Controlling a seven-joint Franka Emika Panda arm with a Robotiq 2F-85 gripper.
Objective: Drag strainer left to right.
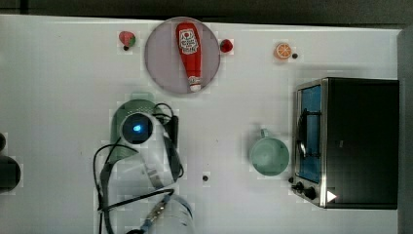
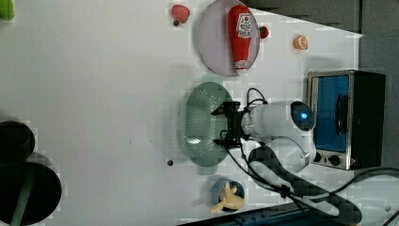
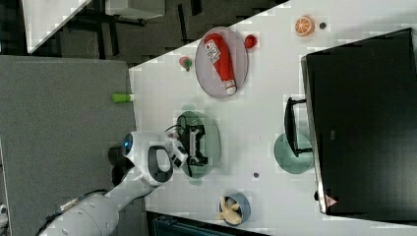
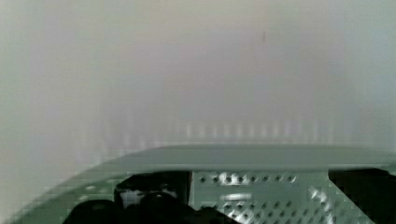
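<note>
While the arm (image 1: 146, 146) hides it overhead, the end effector (image 2: 221, 127) gapes wide inside the strainer (image 2: 200, 125).

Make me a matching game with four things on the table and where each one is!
Things:
1. ketchup bottle
2. strainer
3. mug
4. orange slice

Places:
A. under the gripper
B. lying on the round plate
C. just in front of the toaster oven door
D. alone on the white table, near the far edge in the top view, above the toaster oven

Pairs: 1-B, 2-A, 3-C, 4-D
</note>
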